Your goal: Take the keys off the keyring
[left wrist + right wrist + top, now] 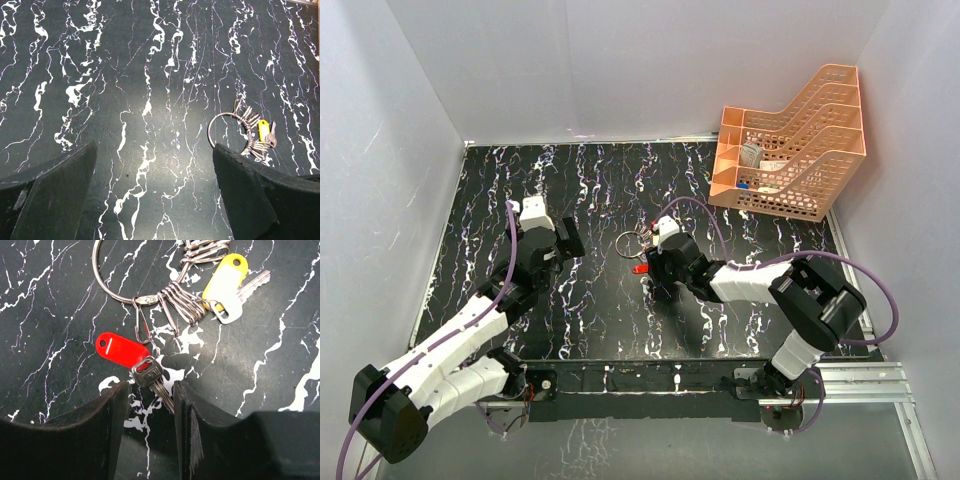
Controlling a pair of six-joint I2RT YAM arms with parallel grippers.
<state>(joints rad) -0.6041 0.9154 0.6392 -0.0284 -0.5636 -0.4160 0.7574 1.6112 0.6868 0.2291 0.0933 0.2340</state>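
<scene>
**Right gripper** (150,387): it is positioned low over the middle of the table (590,310), with its jaws narrowly apart. The blade of the red-tagged key (148,374) lies in the gap, close against one finger (200,430). The gap is wider than the blade, so nothing is clamped. The red tag (122,350) lies just beside the tip of the other finger.

**Keyring** (115,293): it lies flat on the table, directly ahead of the right gripper. Both keys are attached to it, each hung by a small wire loop among a row of spare loops (182,302). The yellow-tagged key (252,282) lies on the far side of that row (its tag (225,282) is yellow at one end and white at the other).

**Left gripper** (155,146): its jaws are fully apart and hold nothing. It sits above bare table, and the keyring lies near its right finger without touching it.

**Orange mesh rack** (820,170): it stands at the far right corner of the table.
</scene>
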